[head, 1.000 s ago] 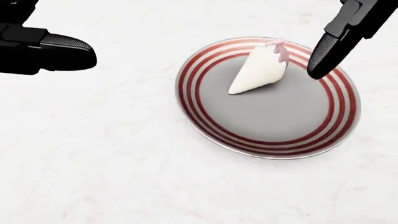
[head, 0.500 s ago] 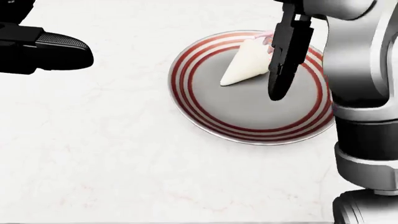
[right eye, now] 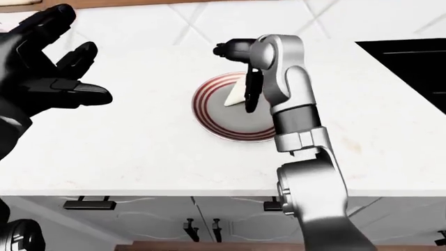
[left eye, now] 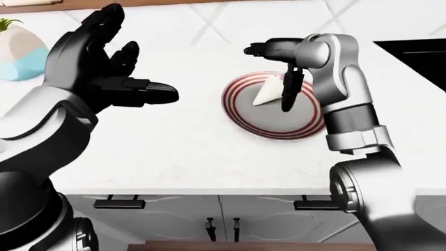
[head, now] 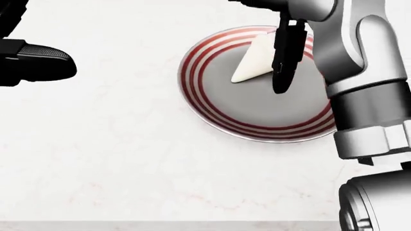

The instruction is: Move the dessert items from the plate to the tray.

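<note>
A white cake wedge (head: 252,62) with a pink end lies on the upper part of a grey plate with red rings (head: 257,113). My right hand (left eye: 278,70) hangs over the plate, open. Its dark fingers (head: 281,77) point down just to the right of the wedge, close to it or touching; I cannot tell which. My left hand (left eye: 129,68) is raised at the left of the left-eye view, open and holding nothing, well apart from the plate. No tray shows in any view.
The plate rests on a white marble counter (left eye: 174,151). A black stove or sink (left eye: 418,57) lies at the right. A blue and white vase (left eye: 21,52) stands at the far left. Cabinet fronts with handles (left eye: 223,214) run below the counter's near edge.
My right arm has swung in from the plate's right rim; its fingers now hang next to the wedge. The head view has shifted a little, and the left hand sits further left in it.
</note>
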`<state>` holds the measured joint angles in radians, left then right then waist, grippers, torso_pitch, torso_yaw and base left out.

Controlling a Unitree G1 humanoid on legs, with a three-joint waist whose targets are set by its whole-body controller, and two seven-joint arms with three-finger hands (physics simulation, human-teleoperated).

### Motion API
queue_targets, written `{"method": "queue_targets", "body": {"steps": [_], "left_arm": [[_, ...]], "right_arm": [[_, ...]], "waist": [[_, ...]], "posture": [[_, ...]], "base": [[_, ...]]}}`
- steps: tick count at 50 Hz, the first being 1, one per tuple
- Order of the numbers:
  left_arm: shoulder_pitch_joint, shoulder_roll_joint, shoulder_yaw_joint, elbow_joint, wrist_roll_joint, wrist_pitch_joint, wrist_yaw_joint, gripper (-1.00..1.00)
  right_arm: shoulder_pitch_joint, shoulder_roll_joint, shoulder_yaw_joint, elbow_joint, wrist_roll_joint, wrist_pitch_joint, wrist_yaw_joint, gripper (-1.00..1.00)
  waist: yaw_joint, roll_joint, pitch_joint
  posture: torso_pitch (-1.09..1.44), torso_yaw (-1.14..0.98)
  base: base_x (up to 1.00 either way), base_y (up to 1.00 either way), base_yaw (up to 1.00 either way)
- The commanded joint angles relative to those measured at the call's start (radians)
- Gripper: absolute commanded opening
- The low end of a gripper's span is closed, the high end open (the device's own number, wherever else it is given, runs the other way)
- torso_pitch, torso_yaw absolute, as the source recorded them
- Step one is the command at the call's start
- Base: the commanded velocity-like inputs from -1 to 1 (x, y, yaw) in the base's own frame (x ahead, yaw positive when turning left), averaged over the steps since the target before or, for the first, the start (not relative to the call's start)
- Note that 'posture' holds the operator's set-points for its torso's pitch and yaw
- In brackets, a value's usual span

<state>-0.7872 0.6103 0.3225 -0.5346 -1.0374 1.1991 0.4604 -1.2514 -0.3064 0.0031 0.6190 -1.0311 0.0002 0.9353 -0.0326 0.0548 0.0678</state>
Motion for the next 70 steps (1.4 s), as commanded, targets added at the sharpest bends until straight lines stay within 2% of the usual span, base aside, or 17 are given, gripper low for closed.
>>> {"method": "queue_targets", "body": {"steps": [1,8,16,35,46,51,55,58,62,65,67,70], "left_arm": [[-0.031,0.013,0.023,-0.021,0.003,-0.027,0.001,1.0],[-0.032,0.024,0.046,-0.025,-0.044,-0.016,0.028,1.0],[-0.045,0.053,0.04,-0.015,-0.085,-0.027,0.052,1.0],[-0.026,0.064,0.031,-0.005,-0.069,-0.06,0.033,1.0],[-0.001,0.06,0.044,-0.02,-0.066,-0.064,0.02,1.0],[0.003,0.056,0.041,-0.015,-0.05,-0.071,0.008,1.0],[0.001,0.052,0.048,-0.019,-0.066,-0.064,0.02,1.0],[0.003,0.057,0.051,-0.019,-0.074,-0.066,0.022,1.0],[0.021,0.062,0.06,-0.027,-0.086,-0.073,0.022,1.0],[0.026,0.063,0.053,-0.025,-0.085,-0.085,0.022,1.0],[0.033,0.061,0.049,-0.022,-0.075,-0.095,0.014,1.0],[0.032,0.068,0.063,-0.029,-0.099,-0.084,0.023,1.0]], "right_arm": [[-0.039,-0.013,-0.005,-0.039,-0.01,-0.025,-0.026,0.81],[-0.043,-0.011,-0.006,-0.011,-0.041,-0.043,-0.035,0.76],[-0.024,-0.001,-0.004,0.015,-0.06,-0.054,-0.058,0.68],[-0.03,0.005,0.0,0.148,-0.064,-0.075,-0.159,0.58],[-0.025,0.011,0.023,0.247,-0.082,-0.11,-0.24,0.55],[-0.017,0.012,0.028,0.264,-0.103,-0.133,-0.254,0.35],[-0.012,0.007,0.024,0.262,-0.108,-0.14,-0.253,0.04],[0.002,0.009,0.027,0.261,-0.116,-0.146,-0.259,-0.04],[0.08,0.01,0.069,0.253,-0.194,-0.198,-0.282,-0.07],[0.096,0.015,0.058,0.257,-0.22,-0.208,-0.302,-0.1],[0.096,0.015,0.053,0.263,-0.231,-0.212,-0.312,-0.19],[0.097,0.01,0.036,0.241,-0.232,-0.205,-0.308,-0.57]], "waist": [[-0.001,0.002,-0.035],[0.0,0.002,-0.034],[0.0,0.002,-0.035],[-0.003,0.005,-0.037],[-0.001,0.005,-0.039],[0.0,0.003,-0.04],[0.0,0.002,-0.041],[0.002,0.0,-0.042],[0.004,-0.002,-0.044],[0.007,-0.005,-0.047],[0.007,-0.007,-0.049],[0.009,-0.01,-0.054]], "posture": [[0.0,0.0],[0.0,0.0],[0.0,0.0],[0.0,0.0],[0.0,0.0],[0.0,0.0],[0.0,0.0],[0.0,0.0],[0.0,0.0],[0.0,0.0],[0.0,0.0],[0.0,0.0]], "base": [[0.0,0.0,0.0],[0.0,0.0,0.0],[0.0,0.0,0.0],[0.0,0.0,0.0],[0.0,0.0,0.0],[0.0,0.0,0.0],[0.0,0.0,0.0],[0.0,0.0,0.0],[0.0,0.0,0.0],[0.0,0.0,0.0],[0.0,0.0,0.0],[0.0,0.0,0.0]]}}
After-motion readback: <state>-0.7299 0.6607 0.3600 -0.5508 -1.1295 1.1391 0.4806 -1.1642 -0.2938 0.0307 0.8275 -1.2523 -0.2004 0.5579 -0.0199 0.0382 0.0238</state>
